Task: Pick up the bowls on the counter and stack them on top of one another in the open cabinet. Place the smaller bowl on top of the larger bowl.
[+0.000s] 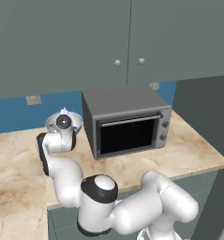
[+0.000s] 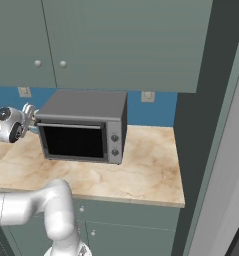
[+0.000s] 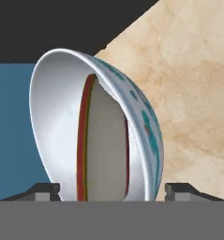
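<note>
- As you look from the left base view, the tool (image 1: 64,114) hangs over the larger bowl (image 1: 63,123), which sits on the tabletop (image 1: 188,150) just left of the microwave (image 1: 126,121). The wall cupboard doors (image 1: 85,42) above are shut.
- From the right base view, you see the tool (image 2: 28,114) at the far left, close beside the microwave's corner; the bowls are hidden here.
- Through the hand view, the smaller bowl (image 3: 104,145) lies nested inside the larger bowl, with both fingertips (image 3: 47,190) spread wide, one on each side, gripping nothing.
- By my reading, the bowls are stacked, but on the tabletop; no open cabinet is in sight, so putting the stack in it remains.
- You will find no readable writing or brand anywhere.
</note>
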{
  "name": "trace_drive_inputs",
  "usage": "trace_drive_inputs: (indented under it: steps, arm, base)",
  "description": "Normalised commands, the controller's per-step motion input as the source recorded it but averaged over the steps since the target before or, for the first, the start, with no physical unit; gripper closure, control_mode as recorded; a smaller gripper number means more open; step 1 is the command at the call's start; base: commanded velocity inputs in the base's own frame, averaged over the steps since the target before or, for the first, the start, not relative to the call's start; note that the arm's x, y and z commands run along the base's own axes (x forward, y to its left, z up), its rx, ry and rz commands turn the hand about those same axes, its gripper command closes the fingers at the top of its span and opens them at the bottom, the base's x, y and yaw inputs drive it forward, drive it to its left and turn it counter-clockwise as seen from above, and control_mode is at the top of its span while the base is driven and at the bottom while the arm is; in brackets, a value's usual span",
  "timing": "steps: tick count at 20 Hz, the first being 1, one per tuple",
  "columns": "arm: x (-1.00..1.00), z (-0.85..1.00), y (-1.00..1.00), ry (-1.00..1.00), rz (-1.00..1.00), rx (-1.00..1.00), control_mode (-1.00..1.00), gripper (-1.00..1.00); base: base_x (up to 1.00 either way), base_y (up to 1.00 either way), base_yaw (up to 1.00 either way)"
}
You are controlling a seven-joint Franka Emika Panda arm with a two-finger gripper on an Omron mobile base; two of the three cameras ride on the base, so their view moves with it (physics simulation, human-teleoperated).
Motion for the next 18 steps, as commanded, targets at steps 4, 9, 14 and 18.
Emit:
trace_drive_inputs:
  steps: [4,9,14,18]
  arm:
    - [-0.07,0.09,0.17,0.0,-0.01,0.0,-1.0,-1.0]
    - [-0.05,0.05,0.13,0.0,0.0,0.0,-1.0,-1.0]
    - [0.0,-0.02,0.05,0.01,0.0,0.0,-1.0,-1.0]
    - [0.03,-0.08,0.0,0.01,0.0,0.0,-1.0,-1.0]
  base:
    - [0.0,0.0,0.0]
    - [0.0,0.0,0.0]
    - [0.0,0.0,0.0]
    - [0.0,0.0,0.0]
